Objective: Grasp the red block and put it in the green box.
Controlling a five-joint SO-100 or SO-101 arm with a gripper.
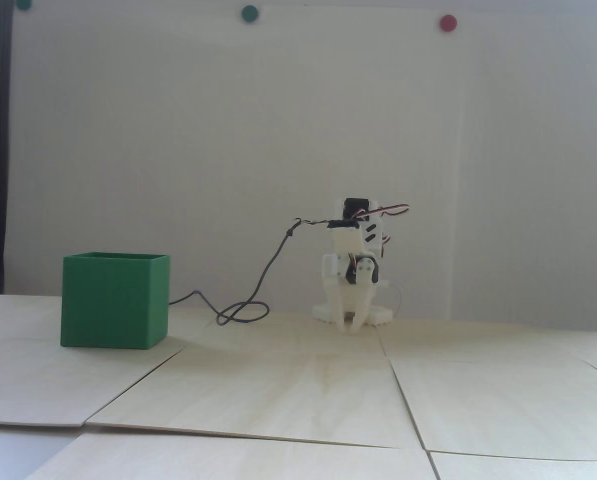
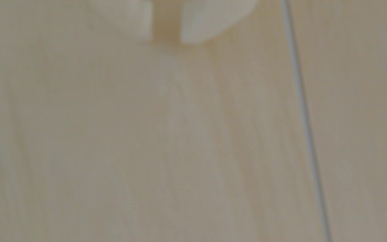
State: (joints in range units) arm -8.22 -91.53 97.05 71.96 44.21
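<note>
The green box (image 1: 114, 301) stands on the wooden table at the left of the fixed view, its open top facing up. The red block shows in neither view. The white arm is folded low at the back centre. My gripper (image 1: 351, 326) points down at a slant with its tips at the table surface, well right of the box. In the wrist view the gripper (image 2: 166, 40) enters from the top edge, blurred. Its jaws stand close together with only a thin slit, and nothing is between them.
A dark cable (image 1: 258, 290) runs from the arm and loops on the table between the arm and the box. The table is made of light wooden panels with seams (image 2: 304, 121). A white wall with green and red round dots stands behind.
</note>
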